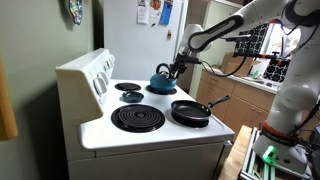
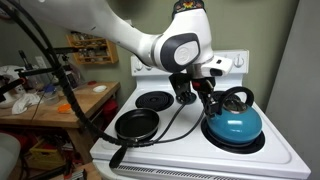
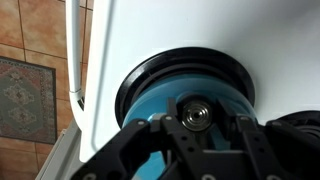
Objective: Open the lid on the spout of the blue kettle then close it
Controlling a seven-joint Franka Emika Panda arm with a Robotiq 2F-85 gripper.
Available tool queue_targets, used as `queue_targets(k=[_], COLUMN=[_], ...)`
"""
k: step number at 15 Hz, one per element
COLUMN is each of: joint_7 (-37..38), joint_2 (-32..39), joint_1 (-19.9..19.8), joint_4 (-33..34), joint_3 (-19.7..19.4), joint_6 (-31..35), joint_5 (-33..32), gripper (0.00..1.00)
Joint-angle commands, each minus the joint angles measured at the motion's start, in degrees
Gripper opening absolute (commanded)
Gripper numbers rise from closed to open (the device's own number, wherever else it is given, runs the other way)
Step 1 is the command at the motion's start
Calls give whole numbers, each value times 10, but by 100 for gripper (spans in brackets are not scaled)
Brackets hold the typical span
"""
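"Where did your gripper (image 2: 203,98) sit?"

"Close against the squat, rounded blue kettle (image 2: 232,127), which stood on a front burner of the white enamel stove (image 1: 100,127). The jaws were partly closed, most likely gripping it."

"And the spout's little lid?"

"Too small to pick out. In the wrist view a small round metal piece (image 3: 193,115) lay dead ahead on the kettle's blue body, centred between your fingers (image 3: 138,150). If that was the lid, I'd judge you already had hold of it."
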Motion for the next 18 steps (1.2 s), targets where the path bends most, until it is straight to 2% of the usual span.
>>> queue_targets(k=[1, 3, 5, 18], joint_7=[18, 19, 20, 26], joint_2=[-8, -9, -10, -26], joint_1=[6, 7, 7, 4], joint_4=[1, 1, 1, 1], joint_3=[-6, -6, -6, -7], joint_6=[-13, -13, -14, -24], joint_5=[-15, -15, -17, -25], gripper=[37, 37, 17, 17])
